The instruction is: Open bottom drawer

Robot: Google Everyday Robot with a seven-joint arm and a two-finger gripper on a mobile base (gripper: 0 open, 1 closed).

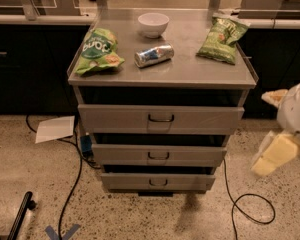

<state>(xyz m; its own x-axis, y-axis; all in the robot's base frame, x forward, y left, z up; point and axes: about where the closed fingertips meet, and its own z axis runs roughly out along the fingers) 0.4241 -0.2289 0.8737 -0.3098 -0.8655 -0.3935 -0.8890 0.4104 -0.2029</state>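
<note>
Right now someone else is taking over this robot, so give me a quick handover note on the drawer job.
Gripper: at the right edge of the view, beside the cabinet, holding nothing and touching nothing.
Bottom drawer: lowest front, looks closed; its loop handle is untouched.
Done: nothing visible so far.
Left: bring the gripper down to the handle, grip it, pull the drawer out.
</note>
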